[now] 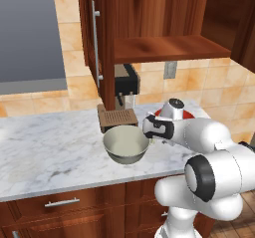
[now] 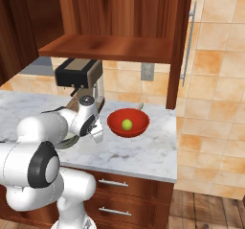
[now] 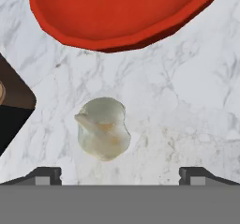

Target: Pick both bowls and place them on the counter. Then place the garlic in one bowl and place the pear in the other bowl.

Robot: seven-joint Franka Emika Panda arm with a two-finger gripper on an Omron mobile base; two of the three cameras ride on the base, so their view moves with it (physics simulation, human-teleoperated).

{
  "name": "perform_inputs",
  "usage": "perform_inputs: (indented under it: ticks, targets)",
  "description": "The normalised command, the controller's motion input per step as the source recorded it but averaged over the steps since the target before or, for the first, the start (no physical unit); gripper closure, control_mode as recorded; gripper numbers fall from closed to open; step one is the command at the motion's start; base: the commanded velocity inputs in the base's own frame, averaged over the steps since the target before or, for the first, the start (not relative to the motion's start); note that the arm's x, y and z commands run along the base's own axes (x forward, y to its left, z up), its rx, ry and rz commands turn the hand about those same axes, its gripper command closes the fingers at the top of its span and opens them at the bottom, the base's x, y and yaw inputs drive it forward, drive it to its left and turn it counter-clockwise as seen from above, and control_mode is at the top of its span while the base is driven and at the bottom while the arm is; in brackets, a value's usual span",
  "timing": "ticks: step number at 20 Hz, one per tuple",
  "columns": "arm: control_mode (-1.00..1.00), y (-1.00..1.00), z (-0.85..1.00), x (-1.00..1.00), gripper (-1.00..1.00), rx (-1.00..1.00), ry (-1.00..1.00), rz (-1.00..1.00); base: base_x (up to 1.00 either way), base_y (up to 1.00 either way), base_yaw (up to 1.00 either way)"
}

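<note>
The garlic, a pale bulb, lies on the white marble counter just in front of the red bowl. My gripper hangs open directly over the bulb, one fingertip on each side and nothing held. From the right base view, the pear rests inside the red bowl, and my gripper points down just left of that bowl. The grey-beige bowl stands empty on the counter to the left of my gripper. My arm hides most of the red bowl in the left base view.
A coffee machine with a brown drip tray stands against the tiled wall behind the grey-beige bowl. Above it an open wall cabinet shows a wooden shelf. The counter ends at its right edge.
</note>
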Motion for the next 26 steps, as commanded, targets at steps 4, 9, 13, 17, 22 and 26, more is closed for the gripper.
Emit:
perform_inputs:
  ticks: [4,9,13,17,22,26]
  targets:
    - [-1.00,0.01,-0.17,0.23,-1.00,0.05,0.15,-0.04,0.00,0.00,0.00]
    - [-1.00,0.00,-0.22,0.19,-1.00,0.04,0.10,-0.02,0.00,0.00,0.00]
    - [-1.00,0.00,-0.30,0.16,-1.00,0.03,0.08,-0.02,0.00,0.00,0.00]
    - [-1.00,0.00,-0.30,0.16,-1.00,0.01,0.08,-0.01,0.00,0.00,0.00]
    - [-1.00,0.06,-0.23,0.23,-1.00,0.01,0.02,-0.03,0.00,0.00,0.00]
    - [-1.00,0.11,-0.22,0.13,-1.00,0.01,0.03,-0.05,0.00,0.00,0.00]
